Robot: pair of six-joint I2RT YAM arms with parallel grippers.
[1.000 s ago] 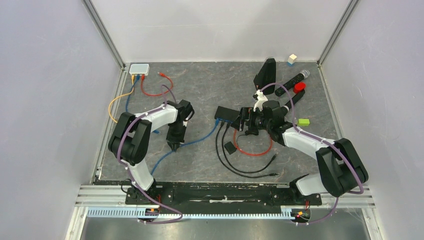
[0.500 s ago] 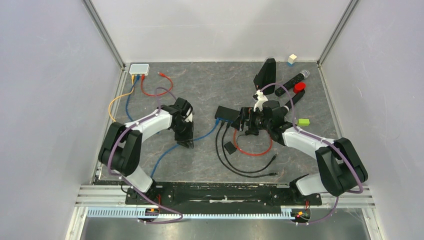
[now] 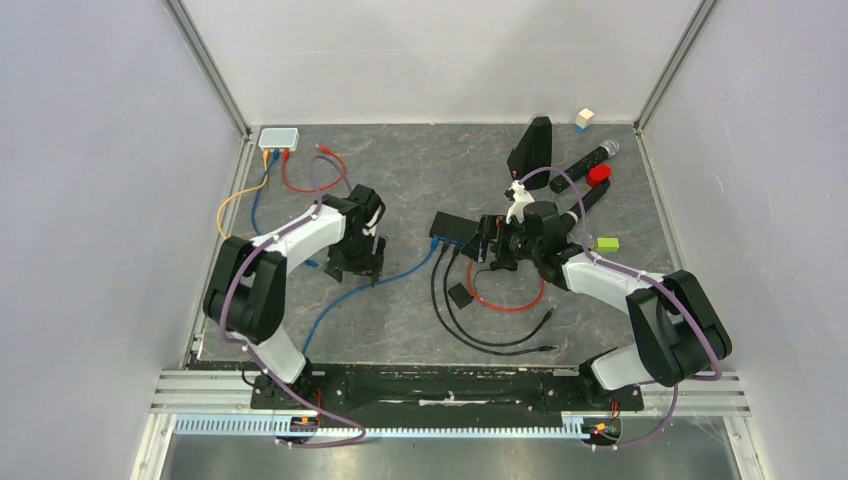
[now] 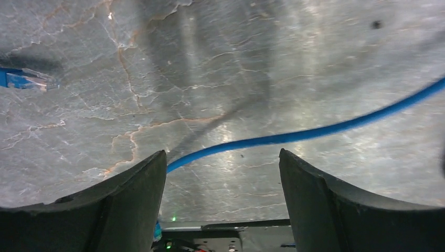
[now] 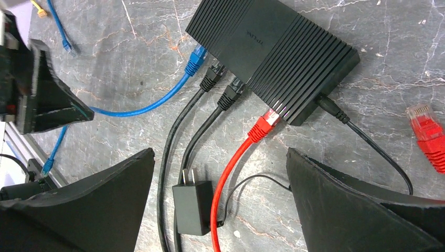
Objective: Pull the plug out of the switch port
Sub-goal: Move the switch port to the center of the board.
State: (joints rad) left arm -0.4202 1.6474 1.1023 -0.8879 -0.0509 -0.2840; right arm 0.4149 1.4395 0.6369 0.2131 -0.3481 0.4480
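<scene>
The left claw (image 4: 221,154) hangs wide open and empty just above the blue cable (image 4: 315,134), with bare bench (image 4: 236,63) all around it. The right claw (image 5: 220,152) gapes over the switch (image 5: 273,52). Along the switch's port edge sit the blue plug (image 5: 197,55), two black plugs (image 5: 212,76) and a red plug (image 5: 265,123).

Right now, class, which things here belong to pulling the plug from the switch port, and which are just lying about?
For the job: black switch, with the blue plug, black plugs and red plug in its ports.
Lying about: green block, red cap, loose red plug, black wedge.
</scene>
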